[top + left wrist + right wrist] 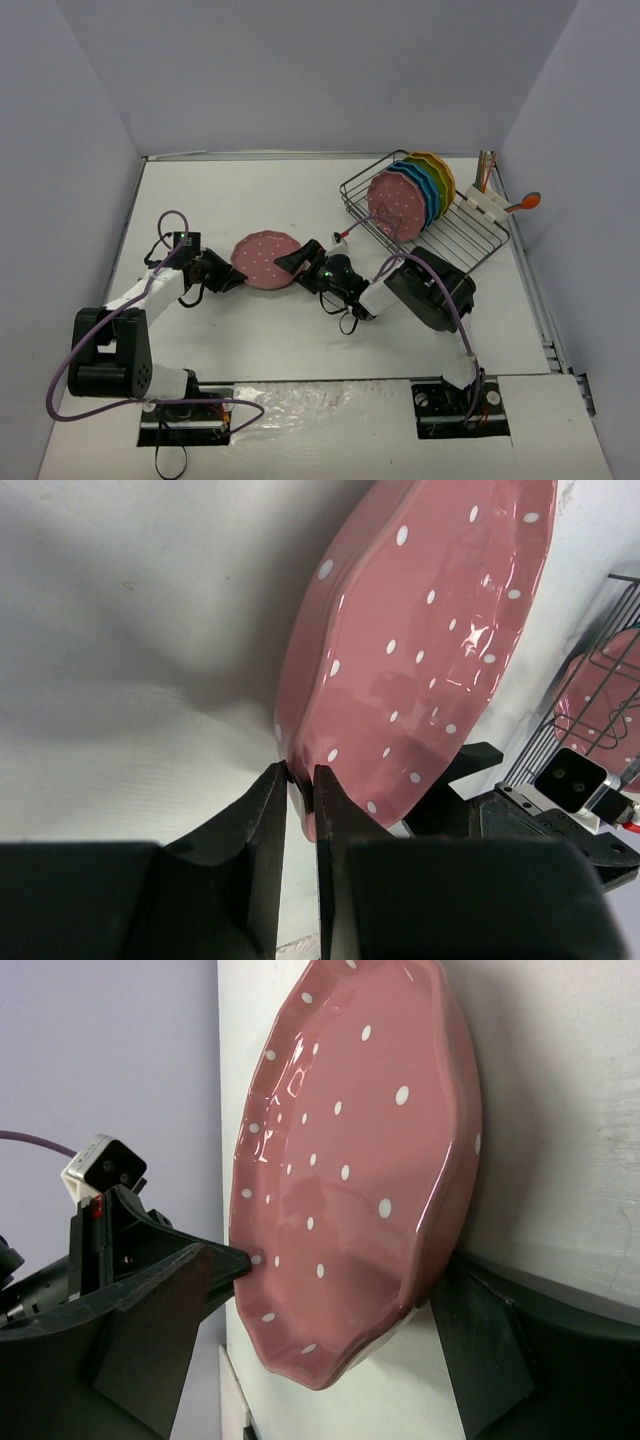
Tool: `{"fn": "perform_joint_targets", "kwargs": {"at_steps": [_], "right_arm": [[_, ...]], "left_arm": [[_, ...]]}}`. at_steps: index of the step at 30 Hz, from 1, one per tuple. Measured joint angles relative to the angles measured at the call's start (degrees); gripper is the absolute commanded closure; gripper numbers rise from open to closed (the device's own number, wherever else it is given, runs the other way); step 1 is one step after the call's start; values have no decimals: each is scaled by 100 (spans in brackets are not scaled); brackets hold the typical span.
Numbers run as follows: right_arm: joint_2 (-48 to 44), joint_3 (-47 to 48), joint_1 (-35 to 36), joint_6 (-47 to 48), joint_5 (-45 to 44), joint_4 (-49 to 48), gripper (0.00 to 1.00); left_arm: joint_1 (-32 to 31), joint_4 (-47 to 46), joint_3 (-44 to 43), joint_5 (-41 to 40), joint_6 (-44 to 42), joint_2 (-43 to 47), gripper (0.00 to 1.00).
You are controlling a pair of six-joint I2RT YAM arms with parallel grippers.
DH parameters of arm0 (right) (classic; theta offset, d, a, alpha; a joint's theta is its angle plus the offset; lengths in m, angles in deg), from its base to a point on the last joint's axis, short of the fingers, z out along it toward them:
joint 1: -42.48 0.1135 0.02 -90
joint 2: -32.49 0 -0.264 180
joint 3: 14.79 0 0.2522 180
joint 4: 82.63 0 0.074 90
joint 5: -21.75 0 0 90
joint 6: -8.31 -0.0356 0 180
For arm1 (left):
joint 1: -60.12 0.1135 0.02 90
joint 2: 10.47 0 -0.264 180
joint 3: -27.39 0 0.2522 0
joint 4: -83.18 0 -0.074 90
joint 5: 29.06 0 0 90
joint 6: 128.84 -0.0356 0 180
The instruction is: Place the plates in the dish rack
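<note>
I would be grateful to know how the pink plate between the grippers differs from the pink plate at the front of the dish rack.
The loose pink plate lies face up outside the dish rack; the racked pink plate stands on edge inside it. The left gripper pinches the loose one's rim and the right gripper straddles it; no gripper touches the racked one. Both are pink, white-dotted, scalloped.

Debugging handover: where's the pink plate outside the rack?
In top view the pink white-dotted scalloped plate is left of centre, left gripper pinching one rim, right gripper straddling the opposite rim.
</note>
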Motion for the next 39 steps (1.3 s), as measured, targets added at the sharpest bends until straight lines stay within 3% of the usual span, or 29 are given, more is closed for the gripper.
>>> {"fn": "perform_joint_targets", "kwargs": {"at_steps": [11,21,23,25,33,39], "right_arm": [[260,26,-2,-93,-71,-319,43],[287,-177,-27,5,-122,-314,98],[251,-217,-28,52,-92,-302,100],[227,-300,-28,75,-76,-283,100],[-320,-469,-113,598,-25,100,100],[-1251,-487,-347,1603,30,919,100]], "left_arm": [[-70,-179,373,190,27,112,100],[-131,-231,544,241,-64,128,99],[-146,-214,613,265,-98,133,95],[-152,-201,655,299,-141,146,89],[-266,-82,711,526,-492,567,30],[-275,395,471,318,-831,1154,5]]}}
